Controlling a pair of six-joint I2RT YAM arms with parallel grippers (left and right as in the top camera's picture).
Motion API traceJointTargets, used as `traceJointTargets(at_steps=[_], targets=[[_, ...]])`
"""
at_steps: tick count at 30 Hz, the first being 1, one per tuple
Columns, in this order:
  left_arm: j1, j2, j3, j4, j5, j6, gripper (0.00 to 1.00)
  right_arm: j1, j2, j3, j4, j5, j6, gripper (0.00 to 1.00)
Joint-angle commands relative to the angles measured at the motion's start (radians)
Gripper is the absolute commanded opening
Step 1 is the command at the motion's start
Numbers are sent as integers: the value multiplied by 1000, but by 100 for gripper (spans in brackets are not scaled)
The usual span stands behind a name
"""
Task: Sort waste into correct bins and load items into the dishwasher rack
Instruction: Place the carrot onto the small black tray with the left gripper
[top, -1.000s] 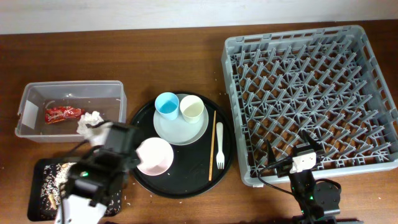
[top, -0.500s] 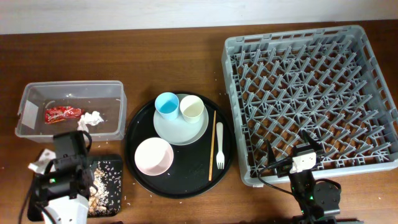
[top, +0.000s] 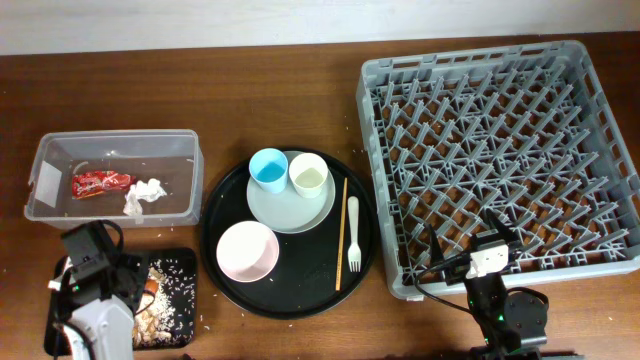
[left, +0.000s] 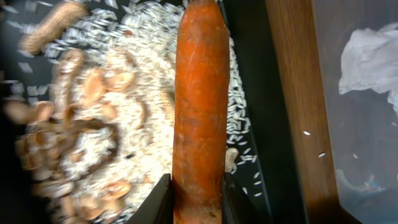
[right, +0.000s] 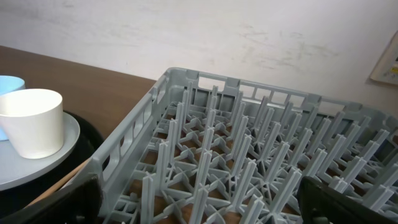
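My left gripper (left: 196, 200) is shut on the orange carrot (left: 199, 93) and holds it over the rice and beige scraps (left: 93, 124) in the small black tray (top: 183, 258). The clear tub (top: 115, 140) holds the red wrapper (top: 100, 183) and the white tissue (top: 143, 194). The blue cup (top: 268, 167) and cream cup (top: 309, 177) stand on the pale plate (top: 290, 212). The bowl (top: 248, 251), chopsticks (top: 342, 235) and fork (top: 353, 235) lie nearby. My right gripper (right: 199, 208) is open and empty at the front edge of the grey rack (top: 500, 150).
The plate, bowl, fork and chopsticks sit on a large round black tray (top: 300, 292) between the tub and the rack. Loose rice grains lie on the wood (left: 289, 124) between the small tray and the tub.
My left arm has swung left from beside the bowl to over the small black tray. The carrot now shows there. The right arm has not moved.
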Motion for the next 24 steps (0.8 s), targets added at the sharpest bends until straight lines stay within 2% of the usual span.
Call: traceJointTargets(at_steps=[1, 2, 3, 4, 5, 10, 13, 15, 17, 19, 20, 24], targets=[[9, 66, -3, 46, 53, -13, 9, -6, -6, -5, -4, 2, 5, 99], [9, 72, -3, 53, 52, -13, 17, -6, -6, -5, -4, 2, 5, 99], [9, 71, -3, 61, 52, -13, 40, -6, -6, -5, -4, 2, 5, 99], [9, 71, -2, 67, 52, -13, 57, -6, -6, -5, -4, 2, 5, 99], [9, 71, 2, 67, 52, -13, 65, -6, -6, -5, -4, 2, 5, 98], [9, 38, 92, 41, 53, 98, 69, -6, -6, -5, -4, 2, 5, 99], [8, -18, 226, -109, 105, 199, 70, -6, -6, -5, -4, 2, 5, 99], [8, -61, 290, -174, 234, 333, 70, -6, -6, -5, -4, 2, 5, 99], [8, -109, 315, -192, 454, 533, 71, -6, -6, -5, -4, 2, 5, 99], [6, -158, 315, -234, 655, 670, 70, -6, -6, -5, -4, 2, 5, 99], [-2, -183, 315, -274, 709, 707, 70, -6, -6, -5, -4, 2, 5, 99], [-82, -217, 315, -338, 711, 719, 70, -6, -6, -5, -4, 2, 5, 99]])
